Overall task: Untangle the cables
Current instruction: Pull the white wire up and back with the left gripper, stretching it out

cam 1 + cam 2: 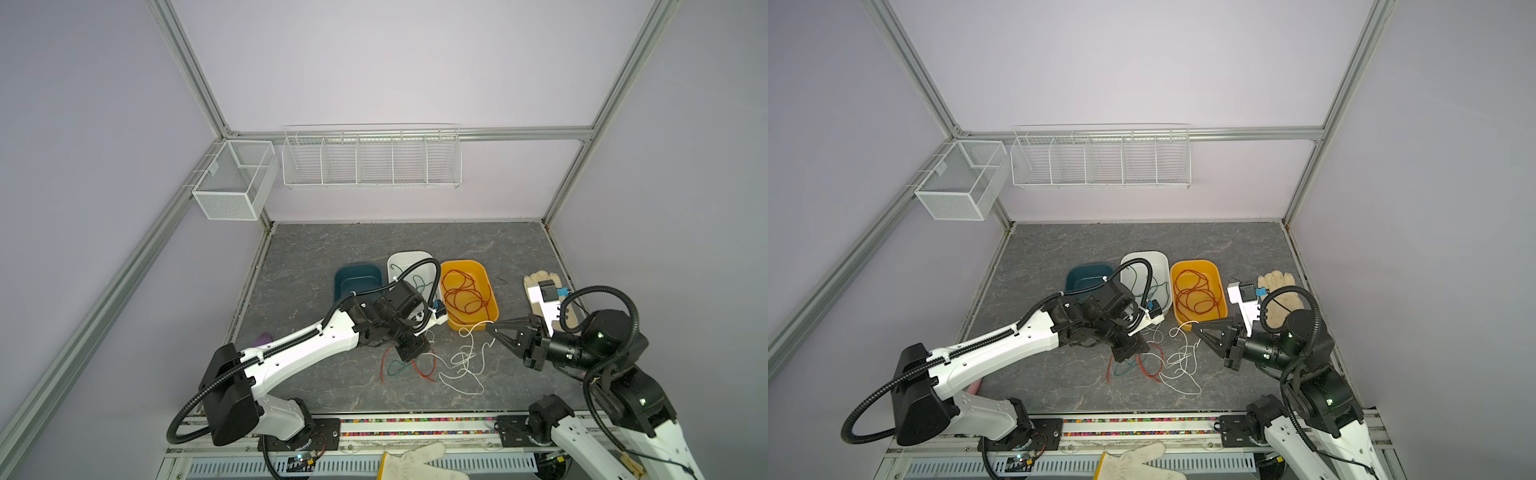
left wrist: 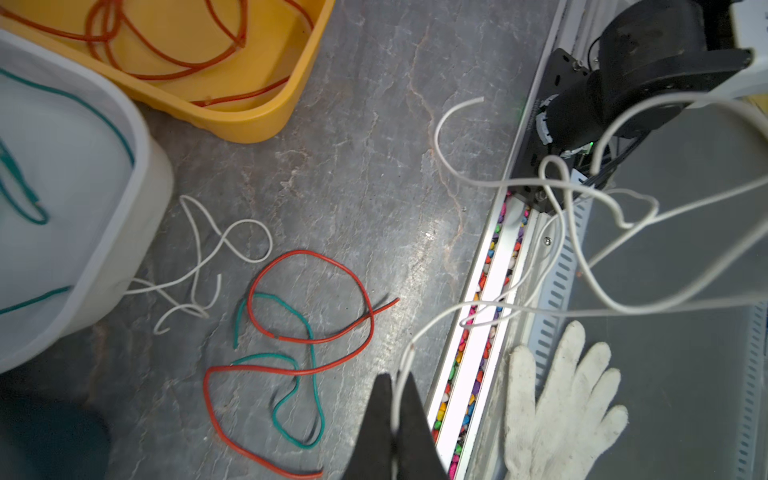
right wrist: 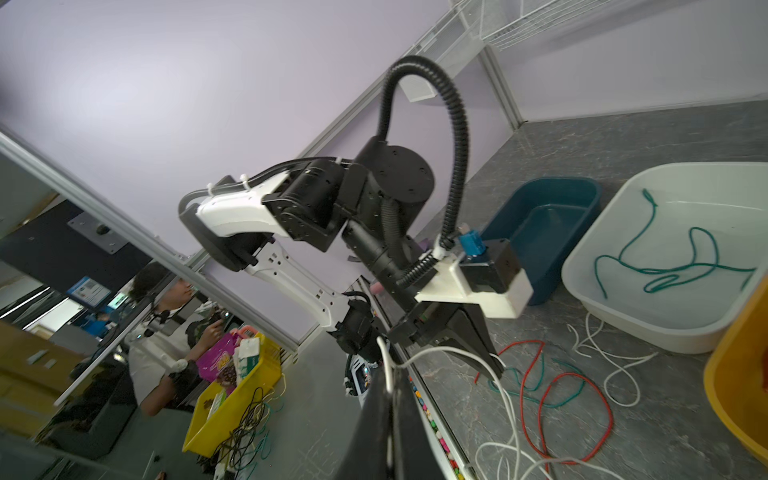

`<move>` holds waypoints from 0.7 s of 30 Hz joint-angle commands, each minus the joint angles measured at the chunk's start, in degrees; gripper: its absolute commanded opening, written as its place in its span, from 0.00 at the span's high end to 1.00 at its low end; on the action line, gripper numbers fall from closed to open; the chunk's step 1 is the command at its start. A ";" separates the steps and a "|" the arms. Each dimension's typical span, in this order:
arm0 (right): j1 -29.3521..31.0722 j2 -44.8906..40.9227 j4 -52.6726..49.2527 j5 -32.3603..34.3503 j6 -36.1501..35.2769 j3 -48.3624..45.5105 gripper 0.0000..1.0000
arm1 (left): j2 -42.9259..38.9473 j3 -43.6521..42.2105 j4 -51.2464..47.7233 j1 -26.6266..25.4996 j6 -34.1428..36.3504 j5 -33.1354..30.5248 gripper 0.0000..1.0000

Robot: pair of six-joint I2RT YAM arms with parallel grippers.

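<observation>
Over open table (image 1: 316,257) before the trays (image 1: 409,254), left tool (image 2: 395,419) and right tool (image 3: 390,399) each pinch white cable (image 2: 436,139).

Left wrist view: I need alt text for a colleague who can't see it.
The left gripper is shut on a white cable, which runs from the jaws and loops away over the table edge. On the grey table, a red cable and a green cable lie crossed, near a yellow tray and a white tray.

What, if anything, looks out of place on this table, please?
A green cable lies in the white tub, while the teal tub beside it looks empty, so the colours mismatch. A stray work glove also lies near the table's right edge.
</observation>
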 commanded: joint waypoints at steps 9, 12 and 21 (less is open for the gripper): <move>-0.49 0.73 -8.09 30.40 7.33 -10.59 0.94 | -25.79 -4.59 -3.37 9.08 -9.63 -19.05 1.00; -0.92 0.55 -7.86 32.65 9.21 -13.26 0.94 | -32.13 -4.14 -5.61 9.09 -12.02 -23.54 1.00; -1.68 1.27 -7.59 36.70 10.44 -16.75 0.94 | -42.70 6.28 -15.80 9.21 -13.51 -30.28 1.00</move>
